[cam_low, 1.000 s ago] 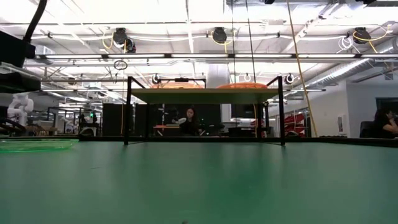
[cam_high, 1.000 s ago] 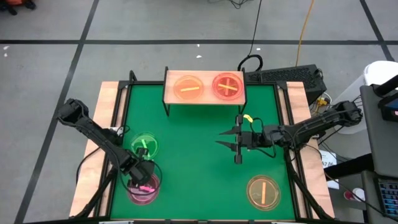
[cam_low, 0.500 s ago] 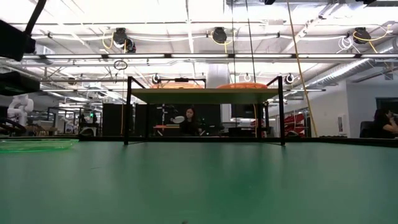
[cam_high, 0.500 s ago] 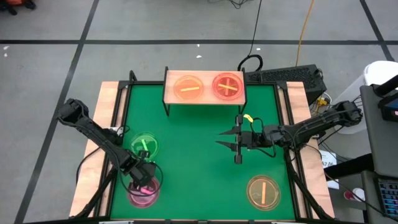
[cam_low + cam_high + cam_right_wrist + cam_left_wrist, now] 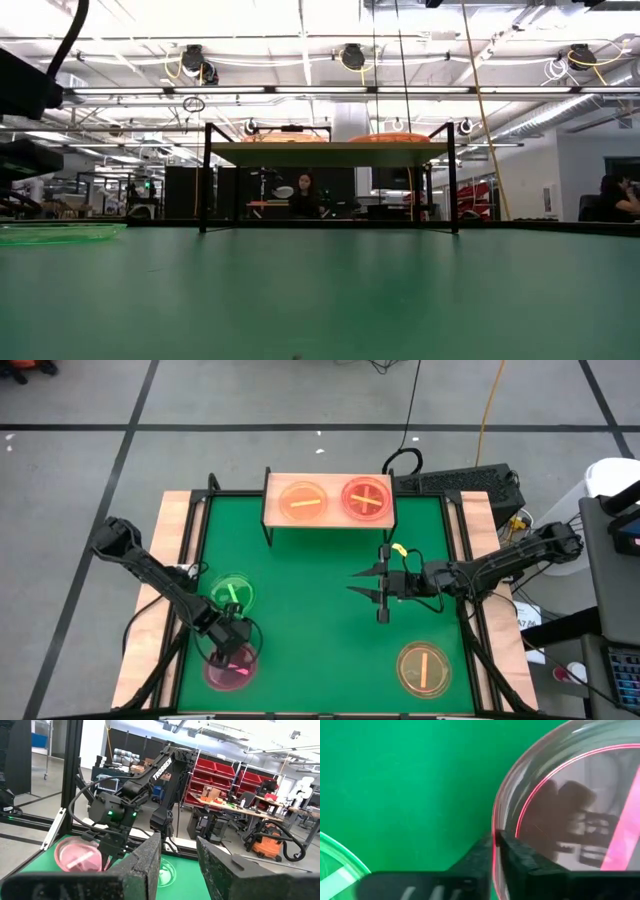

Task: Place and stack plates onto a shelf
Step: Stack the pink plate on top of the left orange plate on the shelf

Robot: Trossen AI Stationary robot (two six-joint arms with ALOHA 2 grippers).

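Green mat [image 5: 320, 620] across the counter [image 5: 172, 560], and the shelf [image 5: 328, 510] sits at the far edge carrying two plates: an amber plate [image 5: 302, 500] with its stripe running left to right, a red plate [image 5: 366, 498] marked with a cross. Near left, the left tool [image 5: 229, 640] grips the pink plate [image 5: 230, 665] by its rim, still resting on the mat. The green plate [image 5: 232, 593] lies beside it. The right tool [image 5: 380, 591] hovers mid-mat, fingers partly open. Another amber plate [image 5: 423, 666] lies near right, stripe pointing front to back.
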